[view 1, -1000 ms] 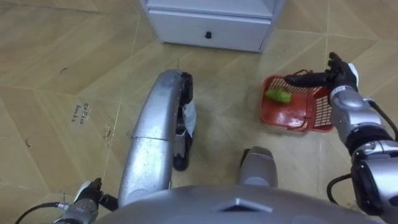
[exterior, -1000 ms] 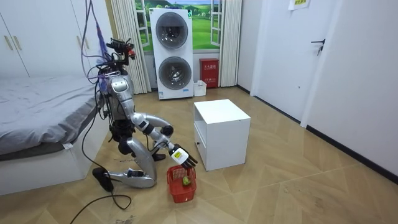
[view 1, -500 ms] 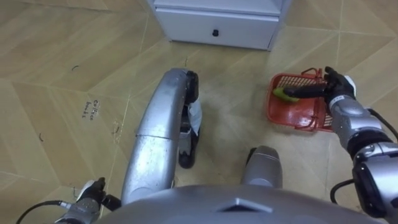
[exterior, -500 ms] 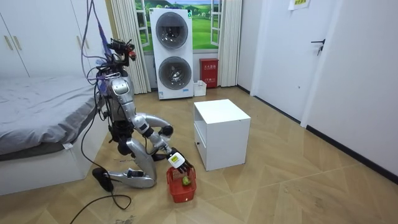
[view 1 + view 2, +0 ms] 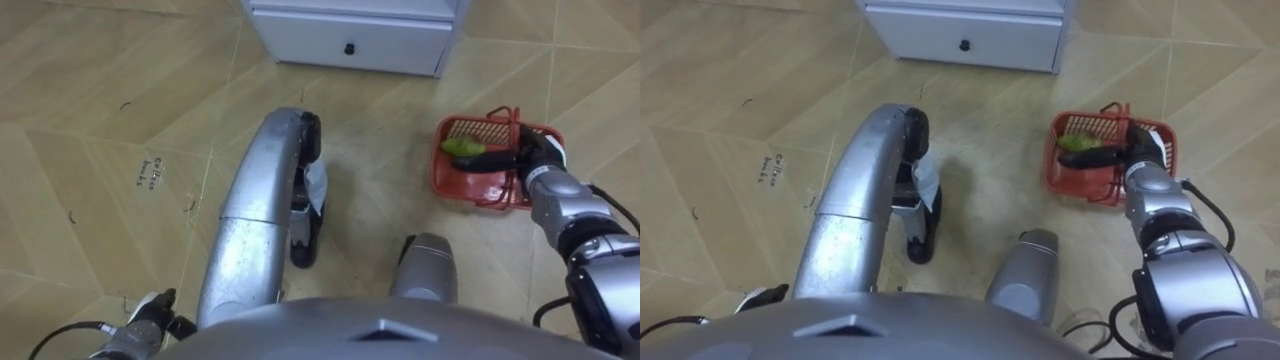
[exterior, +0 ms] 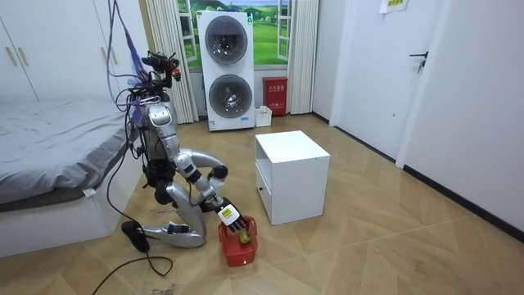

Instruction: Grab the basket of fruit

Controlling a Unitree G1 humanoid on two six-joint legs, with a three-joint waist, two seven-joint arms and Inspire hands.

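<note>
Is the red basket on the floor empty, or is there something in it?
Not empty: a green fruit lies inside the red basket, near its left wall, with the right robot hand reaching over the basket.

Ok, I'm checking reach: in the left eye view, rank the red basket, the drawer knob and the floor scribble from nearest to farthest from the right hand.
1. Red basket: at the right hand, on the right.
2. Drawer knob: top centre.
3. Floor scribble: far left.

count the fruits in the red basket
1. A green fruit lies in the red basket, on the side towards the white cabinet. The right hand reaches over the basket, so another may be hidden under it.
</note>
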